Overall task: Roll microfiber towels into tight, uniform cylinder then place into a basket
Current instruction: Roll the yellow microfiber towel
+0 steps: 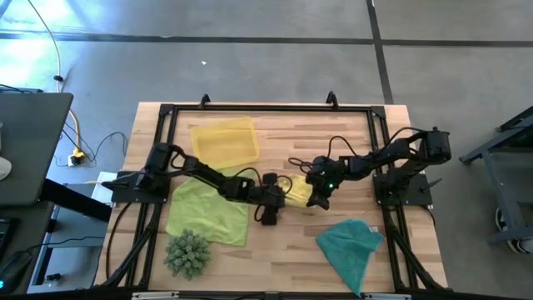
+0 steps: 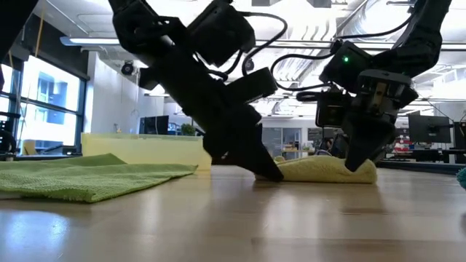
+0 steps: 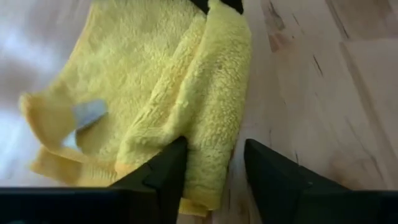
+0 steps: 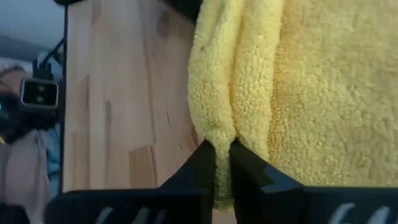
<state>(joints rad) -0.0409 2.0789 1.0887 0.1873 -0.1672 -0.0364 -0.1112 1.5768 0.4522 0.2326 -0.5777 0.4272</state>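
Early stage: right gripper (image 4: pixel 222 163) pinching yellow towel (image 1: pixel 298 192) roll edge, left gripper (image 3: pixel 214 171) jaws spread around it; basket (image 1: pixel 225 142) sitting empty, green (image 1: pixel 208 212) and teal (image 1: pixel 350 243) towels lying unrolled

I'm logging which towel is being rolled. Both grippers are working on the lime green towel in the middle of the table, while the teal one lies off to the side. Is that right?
Not quite: both the left gripper and right gripper are working on the yellow towel, as the high view shows. The lime green towel lies flat and untouched; the teal towel does lie off to the side.
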